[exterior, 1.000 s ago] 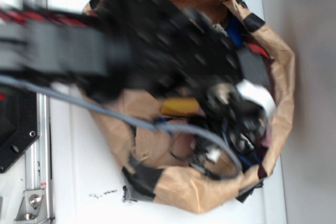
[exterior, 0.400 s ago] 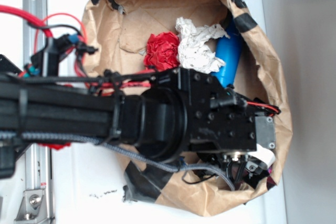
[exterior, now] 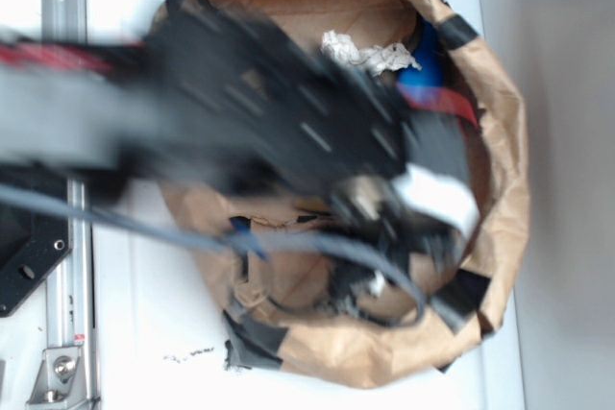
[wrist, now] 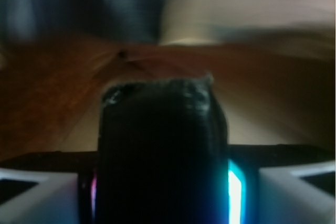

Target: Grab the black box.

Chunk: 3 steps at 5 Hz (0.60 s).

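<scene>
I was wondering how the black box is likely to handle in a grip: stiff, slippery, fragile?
The black box shows straight sides and rounded corners in the wrist view, so it is probably rigid rather than floppy. Its top edge glints, which suggests a smooth shell that might slip under a light grip.

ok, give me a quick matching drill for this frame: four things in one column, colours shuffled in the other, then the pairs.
Things:
1. crumpled paper
2. bottle
3. bag
4. tape

Colours:
A. brown
B. black
C. white
D. blue

Pairs: 1-C, 2-D, 3-A, 4-B
</scene>
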Motion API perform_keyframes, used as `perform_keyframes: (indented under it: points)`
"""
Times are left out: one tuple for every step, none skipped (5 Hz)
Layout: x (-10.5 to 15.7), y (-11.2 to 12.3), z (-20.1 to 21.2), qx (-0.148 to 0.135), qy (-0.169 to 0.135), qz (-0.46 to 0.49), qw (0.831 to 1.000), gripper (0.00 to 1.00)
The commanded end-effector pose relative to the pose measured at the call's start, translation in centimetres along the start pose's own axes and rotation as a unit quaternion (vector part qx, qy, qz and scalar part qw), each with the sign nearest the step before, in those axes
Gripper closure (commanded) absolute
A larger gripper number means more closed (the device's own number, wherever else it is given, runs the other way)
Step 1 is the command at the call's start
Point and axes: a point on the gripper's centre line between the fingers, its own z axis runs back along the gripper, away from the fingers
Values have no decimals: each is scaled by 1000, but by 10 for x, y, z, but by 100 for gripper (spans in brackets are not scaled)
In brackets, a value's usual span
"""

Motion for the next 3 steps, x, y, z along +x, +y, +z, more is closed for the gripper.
perform_keyframes:
  points:
    - [0,-6,104,2,45,238,970,100]
    - [-1,-8,117,-3,96,283,954,100]
    - [-4,-3,113,23,104,302,947,100]
